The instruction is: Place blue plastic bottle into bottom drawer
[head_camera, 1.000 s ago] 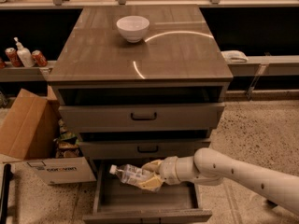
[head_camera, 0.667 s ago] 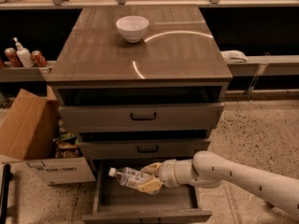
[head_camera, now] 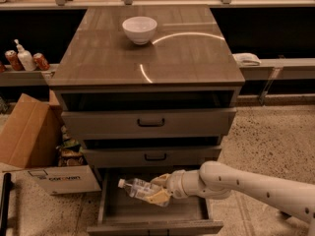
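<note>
The blue plastic bottle, clear with a white cap pointing left, lies tilted in my gripper, just above the inside of the bottom drawer. The drawer is pulled out at the foot of the grey wood-grain cabinet. My white arm reaches in from the right, and the gripper's tan fingers are shut around the bottle's base end. The bottle's far end is hidden by the fingers.
A white bowl stands on the cabinet top. Two upper drawers with dark handles sit above. A cardboard box stands at the left. Red cans and a white pump bottle are on the left shelf.
My gripper has moved slightly down with the bottle, bringing it lower over the open bottom drawer. The grip is unchanged.
</note>
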`<control>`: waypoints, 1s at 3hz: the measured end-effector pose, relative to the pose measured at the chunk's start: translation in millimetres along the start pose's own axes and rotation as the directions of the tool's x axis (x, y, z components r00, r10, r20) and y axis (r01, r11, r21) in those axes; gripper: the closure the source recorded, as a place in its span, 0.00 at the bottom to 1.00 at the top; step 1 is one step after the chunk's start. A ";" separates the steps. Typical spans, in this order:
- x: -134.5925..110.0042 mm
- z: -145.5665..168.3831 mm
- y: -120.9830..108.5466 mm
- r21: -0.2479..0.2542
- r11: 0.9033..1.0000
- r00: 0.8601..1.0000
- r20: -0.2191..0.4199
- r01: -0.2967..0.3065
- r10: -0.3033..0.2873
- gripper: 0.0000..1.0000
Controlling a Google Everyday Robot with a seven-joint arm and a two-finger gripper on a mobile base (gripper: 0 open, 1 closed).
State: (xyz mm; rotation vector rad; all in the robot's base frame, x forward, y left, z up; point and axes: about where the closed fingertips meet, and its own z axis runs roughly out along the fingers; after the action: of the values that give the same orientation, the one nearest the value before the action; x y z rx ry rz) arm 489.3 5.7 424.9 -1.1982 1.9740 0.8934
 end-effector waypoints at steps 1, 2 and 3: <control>63.2 14.9 -37.1 0.097 0.993 0.994 -0.075 -0.067 0.074 1.00; 101.2 20.8 -60.7 0.157 0.982 0.990 -0.077 -0.104 0.117 1.00; 120.4 31.8 -80.7 0.172 0.977 0.991 -0.032 -0.125 0.133 0.82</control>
State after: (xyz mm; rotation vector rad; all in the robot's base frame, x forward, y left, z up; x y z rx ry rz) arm 524.3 -52.7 293.1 -1.0101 2.1358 0.7507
